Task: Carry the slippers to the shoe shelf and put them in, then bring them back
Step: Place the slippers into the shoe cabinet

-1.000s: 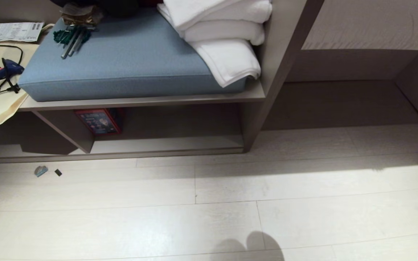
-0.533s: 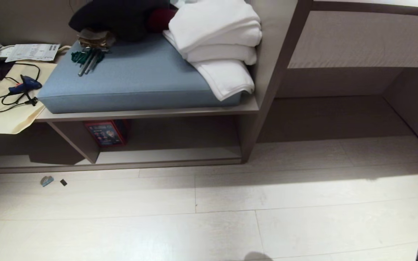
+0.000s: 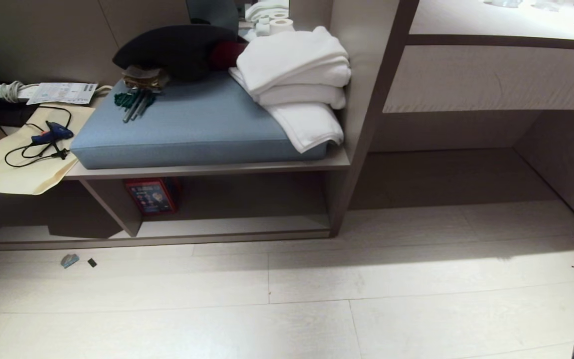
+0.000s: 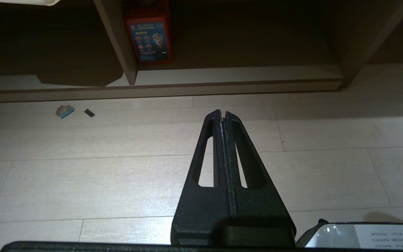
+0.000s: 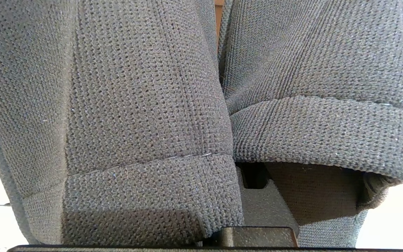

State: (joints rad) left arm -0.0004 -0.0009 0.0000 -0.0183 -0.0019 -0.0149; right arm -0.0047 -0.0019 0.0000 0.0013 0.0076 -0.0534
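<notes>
Two slippers (image 5: 145,105) hang clamped in the right gripper (image 5: 254,196), hiding its fingers; one left gripper (image 4: 222,115) is pressed closed, empty, before the shoe shelf (image 4: 222,75).

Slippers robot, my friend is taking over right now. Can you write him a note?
Right gripper: shut on the dark grey knitted open-back slippers, both hanging side by side.
Left gripper: shut, holding nothing, above the pale wood floor.
The low taupe shoe shelf is ahead; only a red box stands in it.
Done: slippers picked up.
Left: put them in the shelf, then bring them back.
</notes>
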